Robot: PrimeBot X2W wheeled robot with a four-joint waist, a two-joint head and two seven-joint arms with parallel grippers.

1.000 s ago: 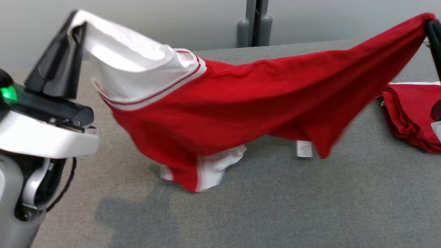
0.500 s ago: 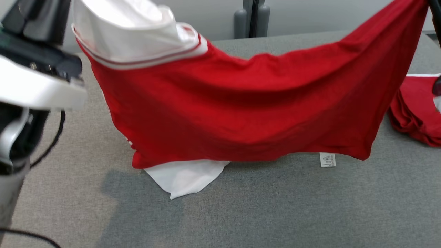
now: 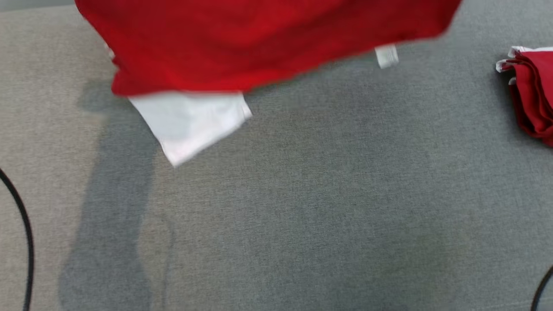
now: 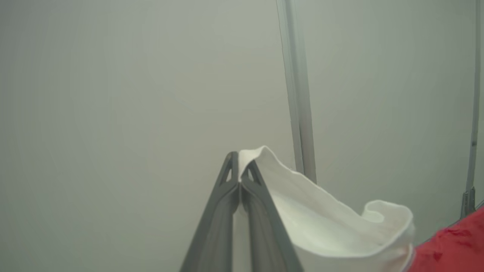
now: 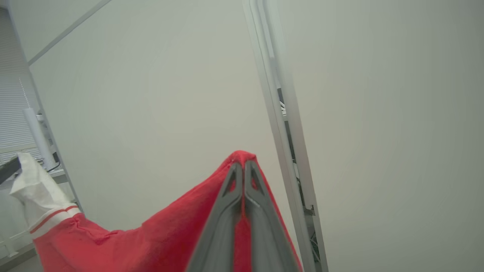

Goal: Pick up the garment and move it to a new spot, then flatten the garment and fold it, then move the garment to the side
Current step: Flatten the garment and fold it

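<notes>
The garment (image 3: 259, 39) hung stretched above the grey counter (image 3: 324, 207), its white sleeve pinched in the closed left claw (image 4: 239, 170), a red edge pinched in the closed right claw (image 5: 244, 168). Another red cloth (image 3: 533, 86) lay aside.

- Left gripper (image 4: 239, 166), left wrist view: two long dark fingers rise from the 6 o'clock edge toward 12 o'clock. They are pressed together, with the tips pinching a white fold of the garment (image 4: 325, 226) that trails toward 4 o'clock.
- Right gripper (image 5: 242, 166), right wrist view: fingers point to 12 o'clock and are closed tight. Red cloth is caught at the tips and drapes toward 8 o'clock.
- Right wrist view, 9 o'clock edge: the left gripper's dark tip shows, clamped on white cloth.
</notes>
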